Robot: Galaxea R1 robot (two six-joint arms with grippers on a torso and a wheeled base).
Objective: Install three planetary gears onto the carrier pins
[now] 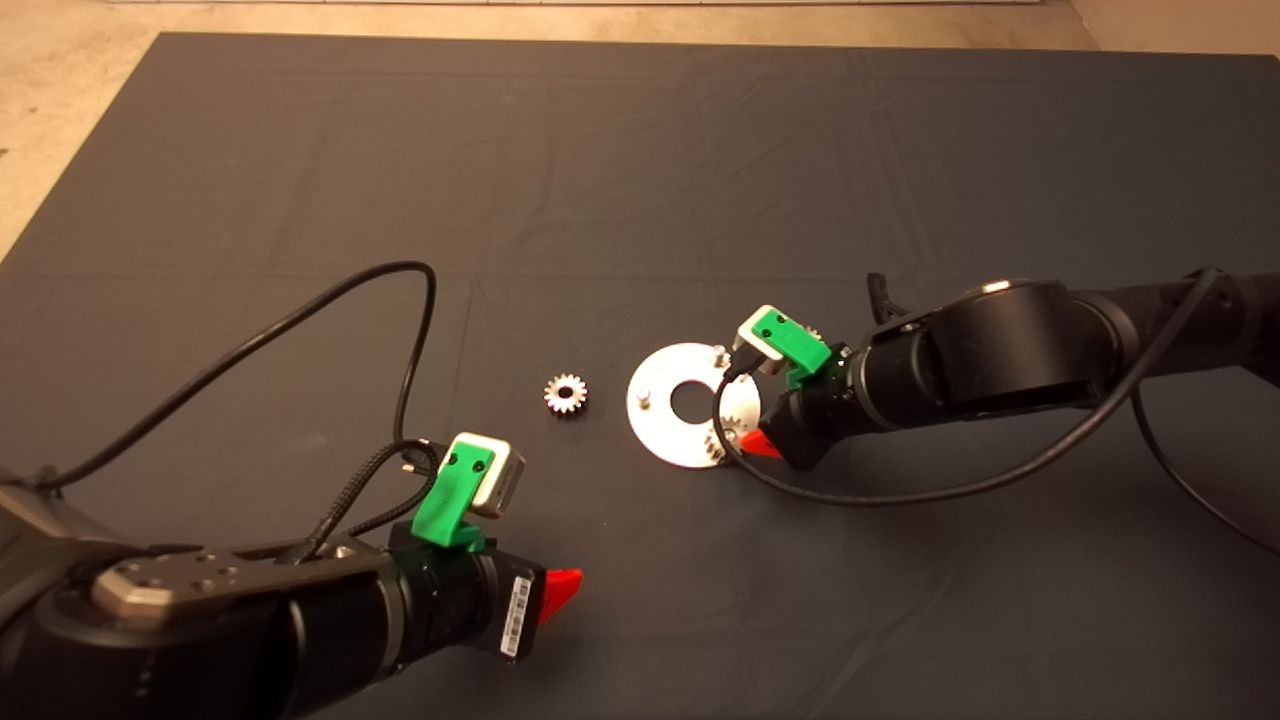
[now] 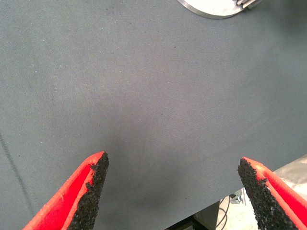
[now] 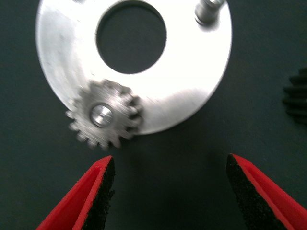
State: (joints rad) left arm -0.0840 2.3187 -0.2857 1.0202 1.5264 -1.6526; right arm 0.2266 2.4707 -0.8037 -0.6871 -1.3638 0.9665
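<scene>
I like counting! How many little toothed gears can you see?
3: two small silvery toothed metal gears loose on the dark mat, one seated on a pin of the flat silver disc. Others may be hidden.

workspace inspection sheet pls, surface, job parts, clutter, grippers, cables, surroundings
surface: dark mat, creased.
job's things: carrier disc; one gear seated on a pin; two other pins bare; two loose gears on the mat beside the disc.
clutter: nothing seen.
grippers: right gripper open, just off the seated gear; left gripper open over bare mat.
cables: black cable loops from the left arm; another from the right.
surroundings: pale floor.
</scene>
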